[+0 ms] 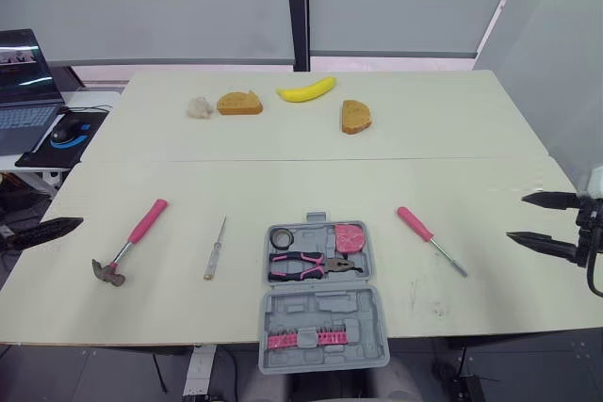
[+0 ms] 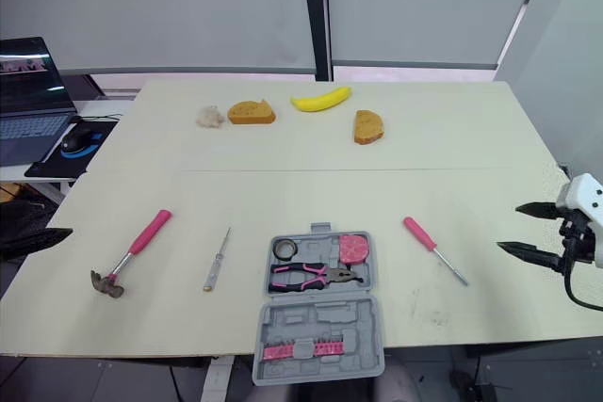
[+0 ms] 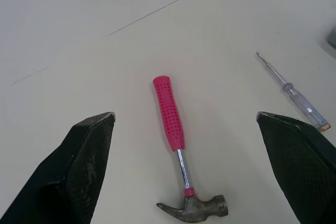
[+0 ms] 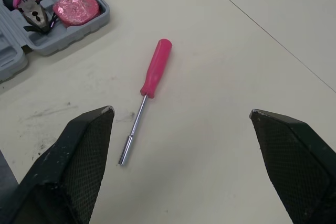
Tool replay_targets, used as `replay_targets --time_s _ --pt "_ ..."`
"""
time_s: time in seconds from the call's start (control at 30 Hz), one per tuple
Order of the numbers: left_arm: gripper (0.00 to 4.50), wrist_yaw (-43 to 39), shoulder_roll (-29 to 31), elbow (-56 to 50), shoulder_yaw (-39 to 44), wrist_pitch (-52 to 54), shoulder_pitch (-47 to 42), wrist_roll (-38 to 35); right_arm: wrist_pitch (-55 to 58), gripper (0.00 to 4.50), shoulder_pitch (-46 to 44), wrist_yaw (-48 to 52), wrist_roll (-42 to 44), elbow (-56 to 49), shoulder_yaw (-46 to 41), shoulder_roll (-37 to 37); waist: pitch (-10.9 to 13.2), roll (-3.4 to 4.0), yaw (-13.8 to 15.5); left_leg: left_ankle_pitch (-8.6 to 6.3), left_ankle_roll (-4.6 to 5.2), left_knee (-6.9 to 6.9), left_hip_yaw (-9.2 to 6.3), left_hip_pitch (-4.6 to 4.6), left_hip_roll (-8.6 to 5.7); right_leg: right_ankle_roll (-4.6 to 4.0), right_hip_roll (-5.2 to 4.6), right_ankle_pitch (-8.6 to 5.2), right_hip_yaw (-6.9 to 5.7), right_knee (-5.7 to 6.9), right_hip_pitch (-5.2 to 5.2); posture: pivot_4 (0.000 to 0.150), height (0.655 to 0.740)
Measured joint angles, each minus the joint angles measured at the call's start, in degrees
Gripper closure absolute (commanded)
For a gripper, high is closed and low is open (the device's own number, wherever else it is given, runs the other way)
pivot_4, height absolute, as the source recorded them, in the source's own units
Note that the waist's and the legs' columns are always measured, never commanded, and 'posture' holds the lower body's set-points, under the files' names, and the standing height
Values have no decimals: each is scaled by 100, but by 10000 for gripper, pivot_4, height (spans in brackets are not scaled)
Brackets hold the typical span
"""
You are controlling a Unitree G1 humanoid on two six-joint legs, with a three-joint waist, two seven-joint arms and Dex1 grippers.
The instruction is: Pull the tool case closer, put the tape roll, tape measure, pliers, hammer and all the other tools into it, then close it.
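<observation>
Grey plastic case (image 1: 367, 313) open; dimpled pink hammer (image 3: 174, 135) grip (steel claw); both jaws wide

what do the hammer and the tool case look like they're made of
Hammer: head looks like dull, tarnished metal; shaft shiny, likely chromed steel; grip pink with dimples, probably rubber or plastic. Case: matte grey, with moulded recesses, so probably plastic.

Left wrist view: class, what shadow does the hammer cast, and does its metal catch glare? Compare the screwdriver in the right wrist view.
Left wrist view: the hammer casts only a faint, soft shadow hugging its handle; its shaft carries a thin bright glint. Right wrist view: the screwdriver likewise, soft shadow, gleaming shaft.
</observation>
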Motion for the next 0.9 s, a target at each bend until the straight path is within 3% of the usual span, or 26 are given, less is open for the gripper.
replay_targets --time_s 0.2,0.43,0.53,0.8,0.9 --pt "0 -215 96 554 -133 -103 -246 277 113 365 82 125 2 36 11 -151 0 0 -1 -2 3 0 19 0 11 0 9 0 4 1 -5 1500 7400" --pt "0 -323 -77 290 -205 -242 -121 307 337 365 103 -11 -7 -314 270 -141 0 1 2 -3 2 1 27 0 15 0 10 1 31 1 -11 1500 7400" --pt "0 -385 -436 -600 -214 -83 392 177 479 365 100 -184 4 -758 452 -14 -1 0 1 -4 1 1 33 -3 19 0 12 1 48 3 -17 1500 7400" --pt "0 327 -1627 -4760 -540 1023 1934 -345 645 365 -114 -833 -344 -1809 1954 751 -2 -3 23 -9 5 16 46 -25 18 2 13 5 75 -2 -35 1500 7400" --pt "9197 678 -1884 -5688 -983 1066 2060 -232 380 9736 -350 -996 -741 -1809 2554 976 -2 -3 39 -9 5 17 50 -24 17 4 17 7 79 -2 -34 1500 7400"
